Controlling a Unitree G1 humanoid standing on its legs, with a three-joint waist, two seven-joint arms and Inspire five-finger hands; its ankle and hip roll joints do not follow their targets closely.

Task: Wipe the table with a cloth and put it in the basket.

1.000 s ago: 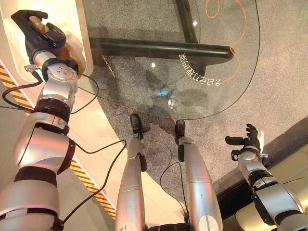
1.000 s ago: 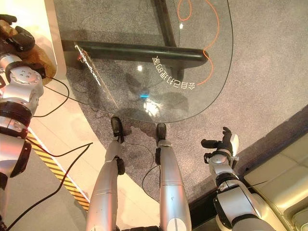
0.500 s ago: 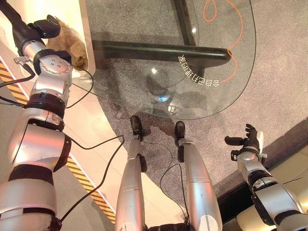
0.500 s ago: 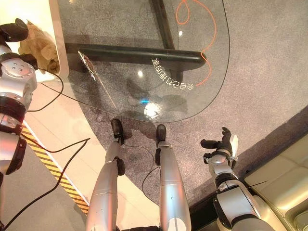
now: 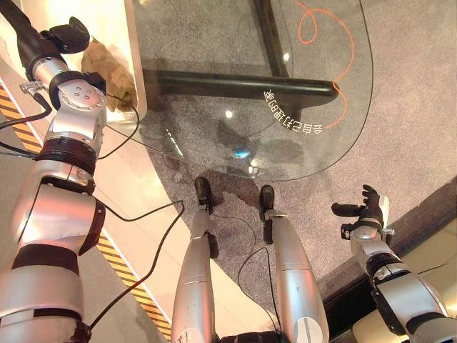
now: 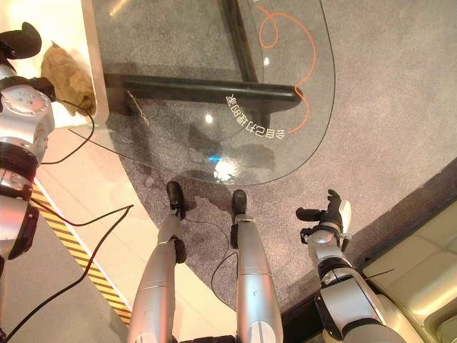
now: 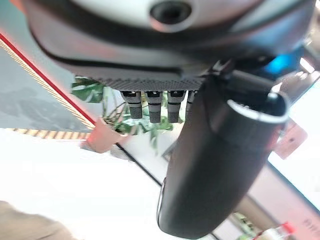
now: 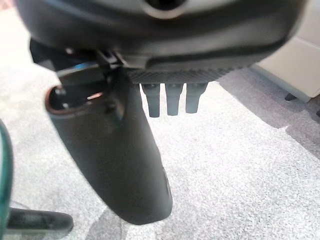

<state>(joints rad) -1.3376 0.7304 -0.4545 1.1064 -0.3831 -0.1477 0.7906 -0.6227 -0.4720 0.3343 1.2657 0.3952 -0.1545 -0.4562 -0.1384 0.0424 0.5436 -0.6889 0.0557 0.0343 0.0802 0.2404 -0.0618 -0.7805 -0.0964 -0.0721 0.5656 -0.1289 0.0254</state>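
With the crumpled tan cloth (image 5: 107,70) lying in the white basket (image 5: 136,43) at ten o'clock of the clear oval glass table (image 5: 300,93), the task looks finished. The left hand (image 5: 61,39), fingers straight and empty, hangs just beside the cloth; next, withdraw. The right hand (image 5: 364,211) idles open at four o'clock.

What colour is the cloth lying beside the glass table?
The cloth is tan-brown, plain with no pattern; it shows best in the right eye view.
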